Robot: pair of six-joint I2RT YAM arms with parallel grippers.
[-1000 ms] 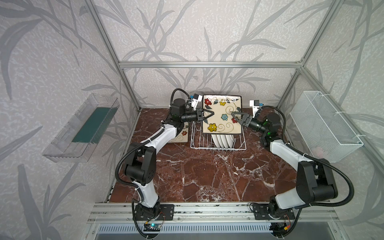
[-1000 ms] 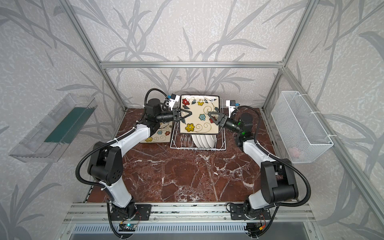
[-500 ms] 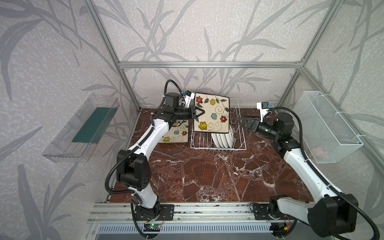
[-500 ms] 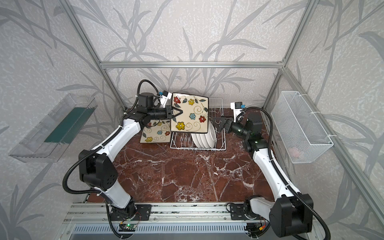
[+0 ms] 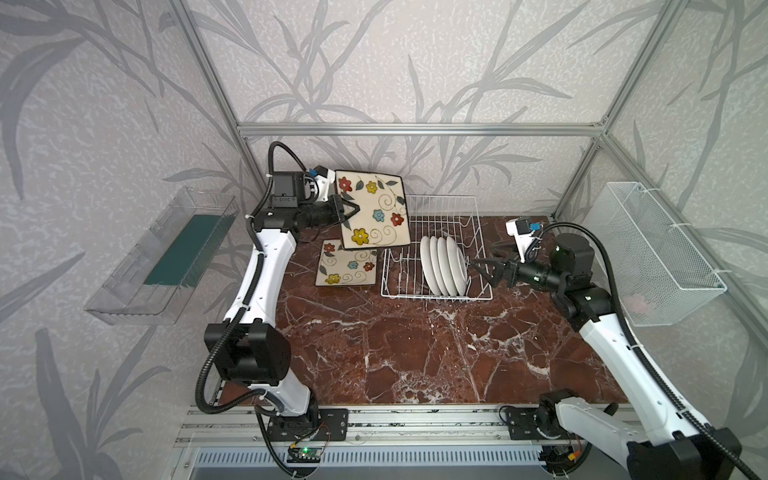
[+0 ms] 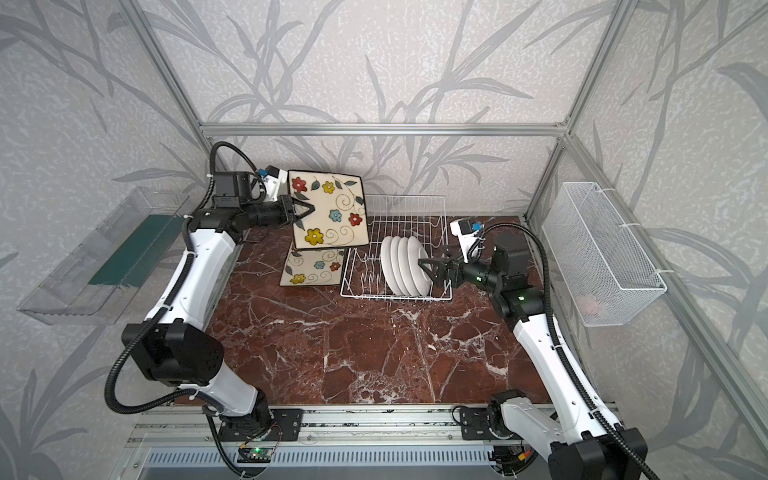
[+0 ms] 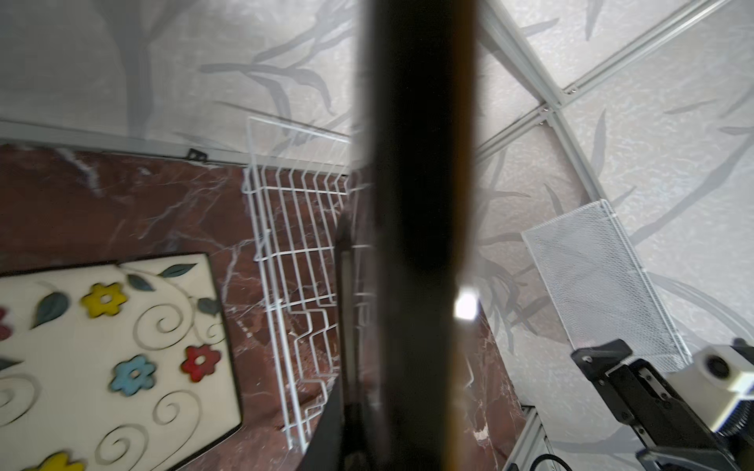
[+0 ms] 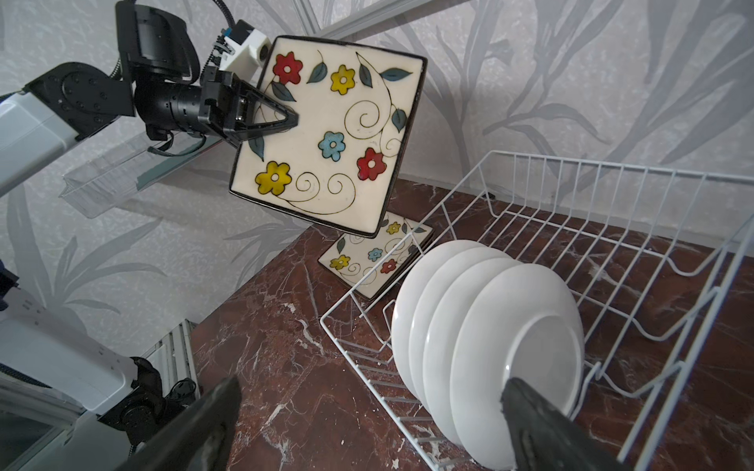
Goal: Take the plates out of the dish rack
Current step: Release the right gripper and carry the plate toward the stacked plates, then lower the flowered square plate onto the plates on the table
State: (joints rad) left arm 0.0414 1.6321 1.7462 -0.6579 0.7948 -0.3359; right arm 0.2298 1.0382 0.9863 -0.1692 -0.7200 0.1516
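My left gripper (image 5: 353, 209) (image 6: 309, 207) (image 8: 281, 118) is shut on a square flowered plate (image 5: 374, 212) (image 6: 328, 212) (image 8: 338, 134), held tilted in the air mostly just left of the dish rack. Its dark edge (image 7: 416, 204) fills the middle of the left wrist view. More square plates (image 5: 347, 270) (image 6: 313, 268) (image 7: 114, 346) (image 8: 375, 261) lie flat just left of the rack. Several round white plates (image 5: 442, 266) (image 6: 405, 266) (image 8: 489, 346) stand in the white wire dish rack (image 5: 440, 208) (image 6: 407, 208) (image 8: 612, 195). My right gripper (image 5: 482, 254) (image 6: 432, 255) (image 8: 369, 391) is open at the rack's right end, beside the nearest round plate.
A clear plastic tray (image 5: 166, 257) hangs on the left wall. On the right wall hangs a white mesh basket (image 5: 648, 253) with something pale pink inside. The red marble tabletop (image 5: 415, 353) stretches in front of the rack. Aluminium frame posts stand at the back corners.
A second ago both grippers were on the square plate over the rack. The right one let go, opened and drew back to the right; the left carried the plate leftward.
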